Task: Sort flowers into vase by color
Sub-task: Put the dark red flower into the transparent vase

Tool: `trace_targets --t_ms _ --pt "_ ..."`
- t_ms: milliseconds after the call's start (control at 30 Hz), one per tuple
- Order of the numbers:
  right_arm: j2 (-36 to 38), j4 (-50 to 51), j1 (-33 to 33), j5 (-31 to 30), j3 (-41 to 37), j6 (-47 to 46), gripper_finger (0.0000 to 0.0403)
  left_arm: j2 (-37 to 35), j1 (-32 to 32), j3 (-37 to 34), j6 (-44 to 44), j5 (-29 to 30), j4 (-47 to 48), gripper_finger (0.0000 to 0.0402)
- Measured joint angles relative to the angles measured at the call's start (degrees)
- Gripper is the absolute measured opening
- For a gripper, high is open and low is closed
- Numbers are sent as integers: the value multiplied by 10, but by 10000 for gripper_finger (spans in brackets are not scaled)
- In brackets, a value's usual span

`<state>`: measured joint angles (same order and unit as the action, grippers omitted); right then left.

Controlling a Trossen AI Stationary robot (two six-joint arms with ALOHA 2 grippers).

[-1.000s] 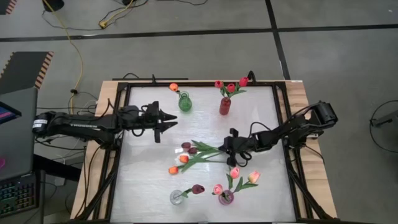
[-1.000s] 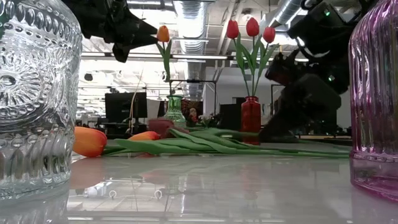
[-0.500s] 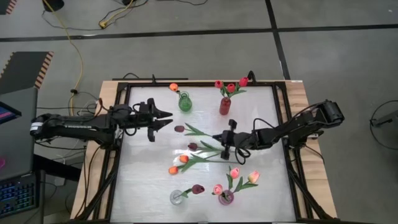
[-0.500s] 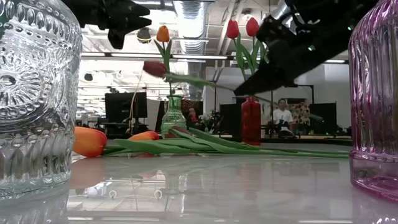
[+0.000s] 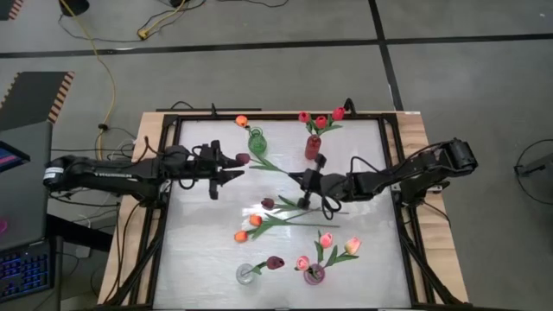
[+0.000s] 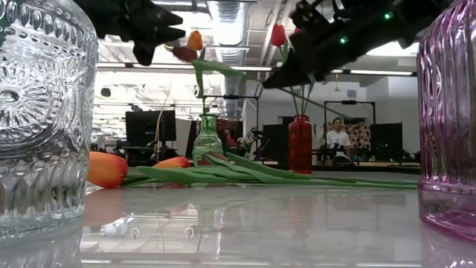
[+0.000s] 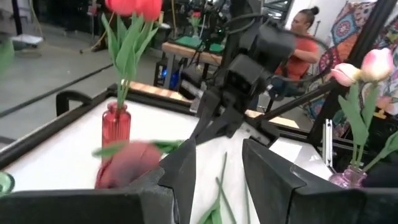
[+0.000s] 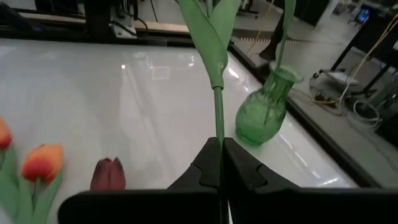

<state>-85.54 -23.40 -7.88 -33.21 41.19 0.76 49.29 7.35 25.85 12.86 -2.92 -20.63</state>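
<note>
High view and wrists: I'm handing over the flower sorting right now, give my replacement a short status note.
Right gripper: shut on the maroon tulip stem, holding it in the air.
Left gripper: fingers open beside that tulip's head, likely for a handover.
Done: orange in green vase, reds in red vase, pinks in pink vase, one maroon in clear vase.
Left: table pile of orange and maroon tulips.

There are no words, numbers, labels or signs that can be read in any of these views.
</note>
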Motion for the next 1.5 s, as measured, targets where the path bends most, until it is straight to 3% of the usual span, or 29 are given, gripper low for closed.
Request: trace_targets --t_ms 333,767,1100,1367,1500 --pt "0 0 2 0 41 79 31 103 -20 0 4 12 -79 118" --pt "0 0 10 -12 72 133 31 235 -51 0 52 119 -265 118" --pt "0 -5 13 -47 73 163 31 242 -67 0 49 136 -275 118" --pt "0 -41 13 -47 74 165 31 242 -81 0 53 246 -331 118" --pt "0 -51 13 -45 74 165 32 242 -81 0 74 268 -357 118"
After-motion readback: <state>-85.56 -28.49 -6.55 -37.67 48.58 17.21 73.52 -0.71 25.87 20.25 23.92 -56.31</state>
